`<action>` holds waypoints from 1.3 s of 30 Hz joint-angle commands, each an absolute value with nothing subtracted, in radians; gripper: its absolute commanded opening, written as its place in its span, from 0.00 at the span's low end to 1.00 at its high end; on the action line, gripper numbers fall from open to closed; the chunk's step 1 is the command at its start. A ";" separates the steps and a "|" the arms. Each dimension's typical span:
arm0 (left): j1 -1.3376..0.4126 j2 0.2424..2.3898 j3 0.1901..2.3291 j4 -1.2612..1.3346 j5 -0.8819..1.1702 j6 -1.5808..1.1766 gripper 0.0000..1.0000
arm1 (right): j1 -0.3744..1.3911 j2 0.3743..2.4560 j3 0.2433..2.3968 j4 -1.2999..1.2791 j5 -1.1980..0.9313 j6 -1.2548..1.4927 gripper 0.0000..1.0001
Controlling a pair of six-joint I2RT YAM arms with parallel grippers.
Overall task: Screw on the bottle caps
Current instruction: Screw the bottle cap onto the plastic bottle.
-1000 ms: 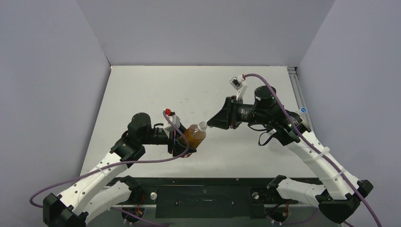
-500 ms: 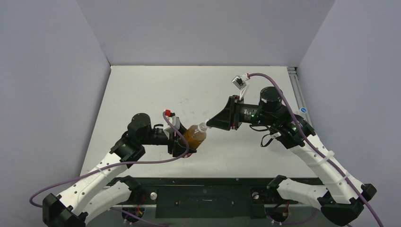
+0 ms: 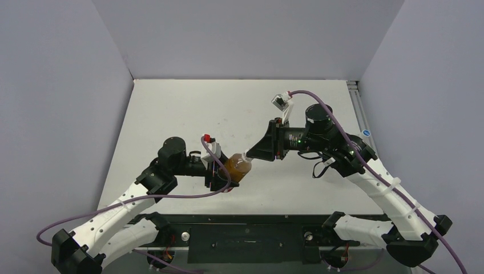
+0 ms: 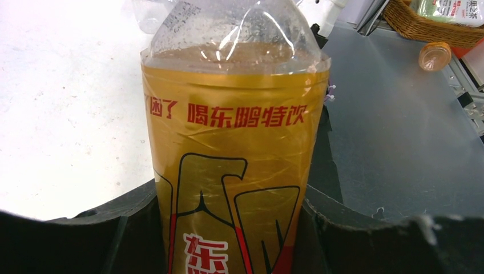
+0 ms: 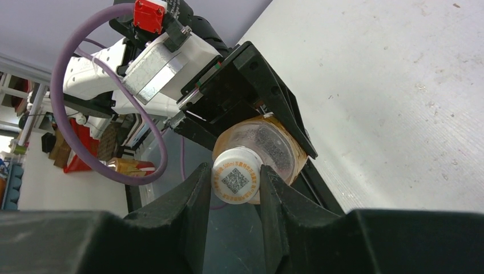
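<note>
The amber bottle (image 3: 236,170) with red print (image 4: 231,137) is held above the table, its neck tilted toward the right arm. My left gripper (image 3: 220,176) is shut on its lower body, one black finger on each side (image 4: 228,228). A white cap (image 5: 236,181) with a QR code sits on the bottle's mouth (image 3: 246,154). My right gripper (image 3: 252,153) is shut on this cap, its fingertips pressing both sides (image 5: 235,176). Another bottle can be made out in the background.
The white table (image 3: 171,114) is enclosed by grey walls at the back and sides. Beyond the table, the left wrist view shows a wicker basket (image 4: 434,25) and a small orange round thing (image 4: 435,55) on a grey surface.
The right wrist has turned about the cap, its camera swinging right and then back left. The bottle and both grippers have shifted slightly toward the near edge.
</note>
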State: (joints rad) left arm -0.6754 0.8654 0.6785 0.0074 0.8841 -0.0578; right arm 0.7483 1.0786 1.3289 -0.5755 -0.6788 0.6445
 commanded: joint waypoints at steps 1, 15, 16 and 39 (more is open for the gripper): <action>-0.691 0.881 0.738 0.005 0.864 -0.017 0.05 | 0.775 1.094 1.397 -0.611 -0.655 0.582 0.00; -0.709 0.936 0.801 -0.022 0.849 0.025 0.02 | 0.887 1.196 1.542 -0.854 -0.549 0.435 0.00; -0.713 0.937 0.805 -0.018 0.840 0.031 0.01 | 0.893 1.202 1.550 -0.862 -0.544 0.432 0.00; -0.875 0.870 0.750 0.215 0.256 0.135 0.00 | 0.899 1.342 1.647 -1.077 -0.300 0.593 0.00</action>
